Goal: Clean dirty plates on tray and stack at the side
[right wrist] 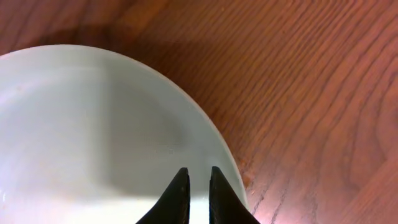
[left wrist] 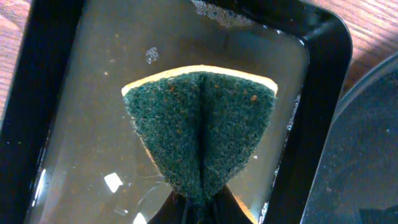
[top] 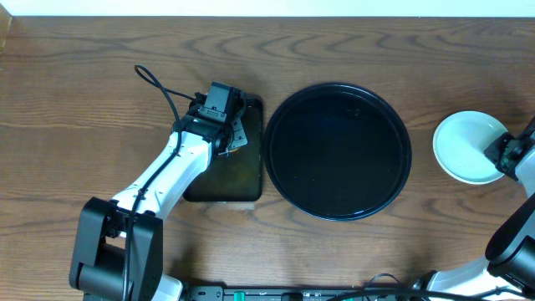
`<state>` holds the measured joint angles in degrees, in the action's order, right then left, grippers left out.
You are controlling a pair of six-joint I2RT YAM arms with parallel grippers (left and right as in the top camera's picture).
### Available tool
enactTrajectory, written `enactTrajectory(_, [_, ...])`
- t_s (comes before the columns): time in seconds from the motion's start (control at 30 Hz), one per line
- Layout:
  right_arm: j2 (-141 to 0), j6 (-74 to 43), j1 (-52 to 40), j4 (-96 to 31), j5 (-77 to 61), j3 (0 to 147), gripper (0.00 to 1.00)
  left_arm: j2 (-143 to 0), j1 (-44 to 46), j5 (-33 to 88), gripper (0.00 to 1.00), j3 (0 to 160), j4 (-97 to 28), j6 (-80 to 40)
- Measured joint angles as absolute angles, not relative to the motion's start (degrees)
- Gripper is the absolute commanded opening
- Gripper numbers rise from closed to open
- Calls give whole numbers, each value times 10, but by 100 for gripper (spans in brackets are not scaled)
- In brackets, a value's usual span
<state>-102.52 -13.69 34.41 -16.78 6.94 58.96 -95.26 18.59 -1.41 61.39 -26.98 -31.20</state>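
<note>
We found the left gripper (left wrist: 199, 206) clamped tight on a green scouring sponge (left wrist: 199, 124). The sponge was pinched into a fold, with its yellow backing showing along the top edge. It hung over the small rectangular black tray (left wrist: 317, 118), which held a shallow murky liquid (left wrist: 81, 112) with a little foam at the far end.

Just beside that tray on the wooden surface (top: 67, 84) sat the large round black tray (top: 338, 150), glossy and low-rimmed. Well to its right, apart from it and flat on the wood, lay a pale blue-white plate (top: 464, 146). Its centre looked clean in the right wrist view.

The right gripper (right wrist: 199, 171) hovered at that plate's near rim, its fingers parted by only a narrow slit – gripping nothing that we could see.
</note>
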Motion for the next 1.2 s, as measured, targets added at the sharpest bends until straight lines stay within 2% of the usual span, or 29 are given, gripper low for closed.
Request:
enactTrajectory(0.07, [-1025,-137,344,-167,69,590,19,-953,186,-19,9,614,-270,-312])
enactTrajectory(0.13, [-1025,-138,344,-164,61,590,23,-953,186,-24,22,614,-270,-312])
enactTrajectory(0.37, [-1025,-124,340,-178,-37,590,36,-953,178,-48,34,614,-268,-310])
enactTrajectory(0.4, [-1025,-123,336,-182,-48,590,38,-953,174,-49,40,614,-268,-310])
enactTrajectory(0.43, [-1025,-123,331,-185,-54,590,39,-953,171,-50,50,614,-268,-309])
enactTrajectory(0.57, [-1019,-117,296,-199,-71,590,43,-953,162,-54,66,614,-268,-302])
enactTrajectory(0.67, [-992,-99,264,-224,-77,590,56,-953,162,-53,77,614,-277,-282])
enactTrajectory(0.7, [-977,-87,253,-239,-79,590,73,-953,162,-53,78,614,-284,-276])
enactTrajectory(0.73, [-958,-76,238,-259,-80,590,99,-953,162,-53,78,614,-295,-272])
enactTrajectory(1.0, [-848,-13,164,-385,-86,590,99,-904,146,-56,82,608,-343,-265])
enactTrajectory(1.2, [-743,-6,136,-381,-73,551,99,-765,143,-62,83,555,-323,-265])
